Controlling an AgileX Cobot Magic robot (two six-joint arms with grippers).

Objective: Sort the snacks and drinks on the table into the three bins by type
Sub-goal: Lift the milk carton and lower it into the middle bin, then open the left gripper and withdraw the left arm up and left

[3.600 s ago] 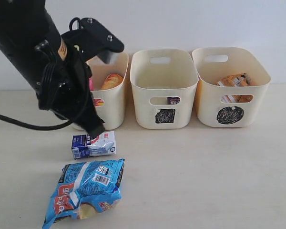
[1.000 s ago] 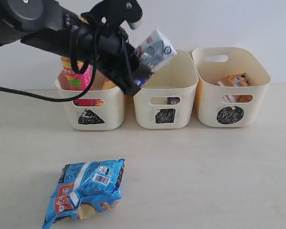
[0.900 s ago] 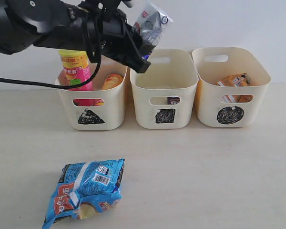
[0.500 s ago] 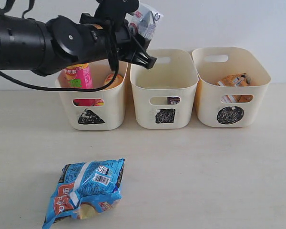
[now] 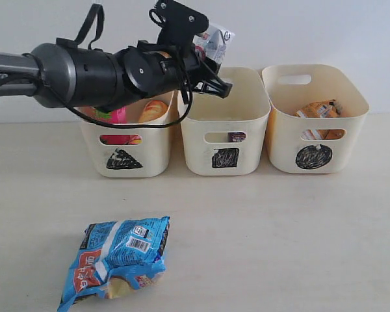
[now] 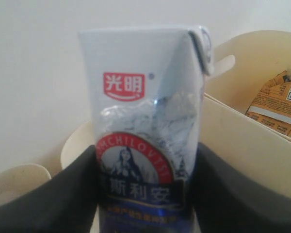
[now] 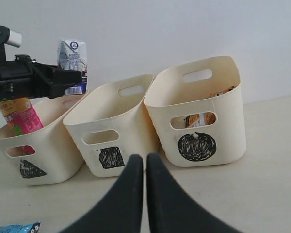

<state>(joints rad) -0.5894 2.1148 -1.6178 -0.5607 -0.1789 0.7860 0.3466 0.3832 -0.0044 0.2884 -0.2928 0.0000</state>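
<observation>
Mostly, the sorting is done. The blue-and-white carton (image 5: 212, 40) is kept pinched in the left gripper (image 6: 144, 199) above the rim of the square bin (image 5: 225, 133), not yet released. Only the blue-white bag (image 5: 117, 257) is left lying on the bench (image 5: 286, 227).

Square bin (image 5: 247, 155) stands open-topped, nearly bare (one dark carton (image 5: 236, 137) inside); pink-red canister (image 7: 20, 120) crowds the triangle bin (image 5: 151, 153).

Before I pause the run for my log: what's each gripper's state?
Left gripper: shut on the blue-and-white carton.
Right gripper: shut, holding nothing.
</observation>
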